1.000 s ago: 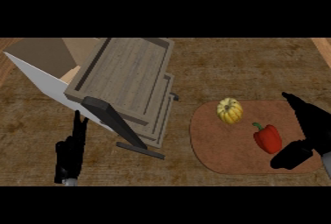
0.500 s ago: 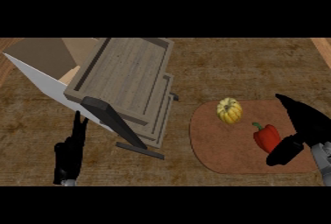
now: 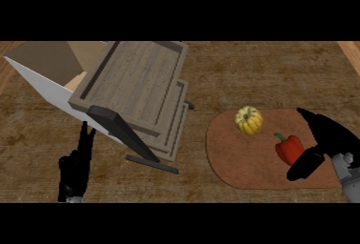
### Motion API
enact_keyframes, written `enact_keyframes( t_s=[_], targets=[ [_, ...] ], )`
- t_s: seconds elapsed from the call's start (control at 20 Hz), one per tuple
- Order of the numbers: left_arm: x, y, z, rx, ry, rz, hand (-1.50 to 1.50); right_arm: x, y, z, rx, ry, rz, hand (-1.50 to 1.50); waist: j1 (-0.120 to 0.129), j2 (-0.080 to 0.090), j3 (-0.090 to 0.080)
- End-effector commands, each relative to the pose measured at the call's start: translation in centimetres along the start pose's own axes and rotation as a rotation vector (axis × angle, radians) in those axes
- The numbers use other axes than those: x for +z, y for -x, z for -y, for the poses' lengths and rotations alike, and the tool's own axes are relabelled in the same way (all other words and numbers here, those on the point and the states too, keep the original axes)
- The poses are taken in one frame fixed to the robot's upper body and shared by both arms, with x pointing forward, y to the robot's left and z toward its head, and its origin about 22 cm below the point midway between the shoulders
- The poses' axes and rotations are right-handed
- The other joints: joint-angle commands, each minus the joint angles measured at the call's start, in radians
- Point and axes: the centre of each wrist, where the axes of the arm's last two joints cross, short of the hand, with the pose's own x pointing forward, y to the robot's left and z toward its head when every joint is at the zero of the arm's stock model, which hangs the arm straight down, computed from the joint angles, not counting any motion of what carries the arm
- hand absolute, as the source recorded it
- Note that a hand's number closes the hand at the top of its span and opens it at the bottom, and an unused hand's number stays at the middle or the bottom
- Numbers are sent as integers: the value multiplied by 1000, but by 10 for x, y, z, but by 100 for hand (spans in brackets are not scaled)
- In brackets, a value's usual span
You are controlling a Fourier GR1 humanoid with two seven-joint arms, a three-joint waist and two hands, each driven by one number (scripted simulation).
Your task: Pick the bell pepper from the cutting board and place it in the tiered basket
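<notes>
right hand [image 3: 325, 143] closer to bell pepper [image 3: 289, 149], wooden counter [image 3: 267, 71]

Colours noted, head view.

Pepper [image 3: 289, 149]: bright red, darker in the creases, green stem.
Squash [image 3: 248, 120]: yellow with dark green lines running lengthwise and a dark spot at the top.
Board [image 3: 239, 164]: reddish brown, plain, rim slightly lighter.
Basket [image 3: 141, 90]: weathered grey-brown wood, plank grain showing; frame bars dark grey to black.
Panel [image 3: 49, 95] beside basket: white face, tan inside.
Counter [image 3: 246, 71]: dark brown, mottled woven-looking grain with ochre flecks; lighter tan strip at the far right corner.
Left hand [image 3: 76, 167]: black, pale grey at the wrist.
Right hand [image 3: 325, 140]: black; wrist grey.
</notes>
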Motion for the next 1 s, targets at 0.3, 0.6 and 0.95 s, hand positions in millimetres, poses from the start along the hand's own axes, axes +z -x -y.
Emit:
enact_keyframes(
  t_s=[0.3, 0.6, 0.95],
  targets=[
    [6, 20, -18, 15, 30, -67, 0, -13, 1, -21, 6, -24, -100, 150, -2, 6, -7],
    [-7, 5, 18, -2, 27, -62, 0, -23, 3, -30, 34, -23, -9, 150, -6, 6, -7],
    [1, 8, -3, 13, 12, -73, 0, 45, -40, -35, 244, 80, 225, 150, -15, -2, -10]
  ],
)
